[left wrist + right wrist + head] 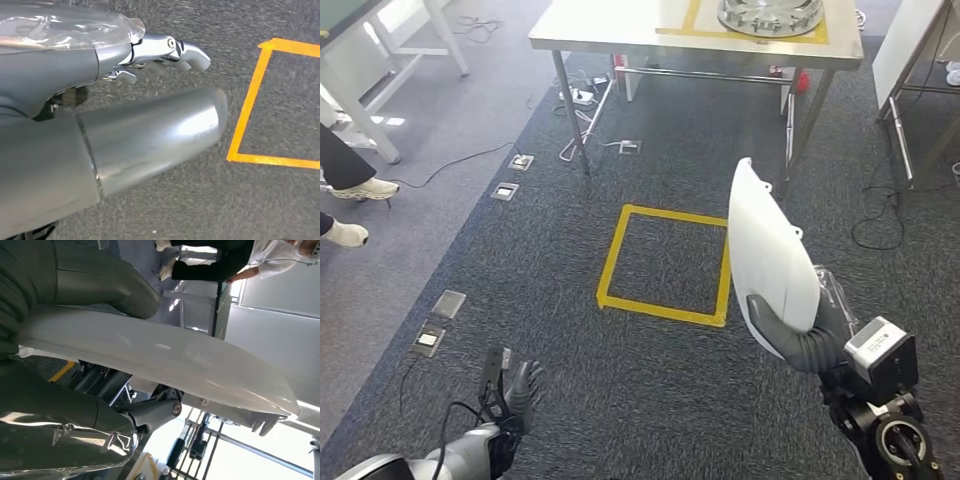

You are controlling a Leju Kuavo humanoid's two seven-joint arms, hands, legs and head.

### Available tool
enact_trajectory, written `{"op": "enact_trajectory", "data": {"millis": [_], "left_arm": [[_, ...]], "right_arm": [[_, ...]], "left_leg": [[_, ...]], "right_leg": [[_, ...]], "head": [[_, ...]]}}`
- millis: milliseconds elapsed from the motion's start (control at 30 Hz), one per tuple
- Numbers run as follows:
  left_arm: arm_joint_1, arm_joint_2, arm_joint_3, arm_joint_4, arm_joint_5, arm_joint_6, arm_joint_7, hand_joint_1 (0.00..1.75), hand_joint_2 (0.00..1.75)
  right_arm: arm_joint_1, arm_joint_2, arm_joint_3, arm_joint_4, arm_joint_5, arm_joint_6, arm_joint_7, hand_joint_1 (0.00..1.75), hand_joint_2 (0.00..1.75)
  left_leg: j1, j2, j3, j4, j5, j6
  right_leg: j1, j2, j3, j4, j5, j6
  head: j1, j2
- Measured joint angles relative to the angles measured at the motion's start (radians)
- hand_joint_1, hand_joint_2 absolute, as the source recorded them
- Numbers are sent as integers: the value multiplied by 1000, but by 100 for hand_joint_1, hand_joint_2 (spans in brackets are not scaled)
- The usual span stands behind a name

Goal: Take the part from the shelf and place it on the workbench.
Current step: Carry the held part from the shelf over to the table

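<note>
At seven o'clock in the head view the left robot hand [518, 392] hangs low over the carpet [546, 280], fingers loosely spread, holding nothing. At four o'clock the right robot hand [810, 335] has its thumb wrapped round the lower edge of the white part [767, 255], which stands upright above the floor.

The hold looks shallow on a smooth, curved shell; a jolt while walking could probably let it slip or swing.

At twelve o'clock stands the steel surface [622, 30], with a round metal fixture [770, 14] inside yellow tape. A yellow tape square [663, 262] marks the carpet before it; cables [580, 110] lie underneath, and a person's shoes [354, 210] show at nine o'clock.
</note>
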Motion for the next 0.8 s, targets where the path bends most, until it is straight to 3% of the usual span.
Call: {"op": "enact_trajectory", "data": {"millis": [67, 100, 133, 200, 233, 267, 400, 467, 533, 567, 600, 633, 733, 800], "left_arm": [[2, 0, 0, 0, 0, 0, 1, 0, 0], [4, 0, 0, 0, 0, 0, 2, 0, 0], [5, 0, 0, 0, 0, -1, 3, 0, 0], [4, 2, 0, 0, 0, -2, 3, 0, 0], [2, 4, 0, 0, 0, -2, 3, 0, 0], [1, 5, 0, 0, 0, -2, 3, 0, 0], [0, 5, 0, 0, -1, -3, 3, 0, 0], [-1, 4, 0, 0, -1, -3, 3, 0, 0], [-1, 3, 0, 0, -1, -4, 3, 0, 0], [0, 2, 0, 0, -1, -4, 3, 0, 0], [1, 2, 0, 0, -1, -4, 3, 0, 0], [2, 2, 0, 0, -1, -4, 3, 0, 0], [3, 0, 0, 0, -1, -4, 3, 0, 0], [1, -1, 0, 0, -1, -4, 4, 0, 0]], "right_arm": [[4, 0, 0, 0, 3, -1, 4, 175, 175], [5, 0, 0, 0, 4, -1, 6, 175, 175], [6, 0, 0, -1, 5, -1, 8, 175, 175], [7, 0, 0, -5, 7, -1, 12, 175, 175], [7, 0, 0, -8, 7, -1, 13, 175, 175], [8, 0, 0, -10, 8, -1, 14, 175, 175], [12, 0, -1, -20, 9, -3, 16, 175, 175], [13, 0, -2, -25, 9, -4, 17, 175, 175], [17, 0, -2, -26, 9, -5, 18, 175, 175], [20, 0, -2, -26, 9, -5, 18, 175, 175], [23, 0, -2, -26, 9, -5, 19, 175, 175], [24, 0, -2, -26, 9, -5, 19, 175, 175], [25, -1, -3, -26, 10, -5, 20, 175, 175], [25, -1, -4, -28, 10, -5, 21, 175, 175]], "left_leg": [[-2, 0, -77, 114, -19, 4], [-5, 0, -90, 116, -1, 8], [-8, 0, -82, 77, 35, 15], [-20, 1, -24, -67, 115, 32], [-25, 2, 3, -130, 136, 38], [-30, 2, 20, -166, 142, 42], [-29, 0, 43, -194, 124, 52], [-25, 0, 64, -204, 117, 61], [-27, 0, 77, -205, 105, 68], [-28, 0, 83, -205, 100, 69], [-28, -1, 91, -204, 94, 69], [-28, -2, 99, -204, 88, 69], [-28, -6, 126, -202, 66, 62], [-29, -7, 126, -197, 58, 54]], "right_leg": [[6, -1, 6, 0, -6, -8], [9, -1, 10, 0, -10, -11], [11, 0, 17, 0, -15, -12], [14, 1, 30, -1, -28, -11], [16, 2, 33, -1, -33, -8], [17, 2, 35, -2, -38, -4], [15, 0, 38, 2, -59, 15], [15, -3, -1, 89, -100, 20], [15, -3, -87, 241, -152, 24], [15, -3, -125, 297, -161, 26], [15, -4, -148, 316, -151, 28], [14, -4, -151, 300, -124, 28], [15, -4, -84, 104, 6, 19], [20, -2, -48, 15, 38, 9]], "head": [[-5, 0], [-7, 0], [-8, 0], [-10, 0], [-9, 0], [-9, 0], [-6, 0], [2, 0], [8, 0], [9, 0], [10, 0], [11, 0], [15, 0], [17, 0]]}}
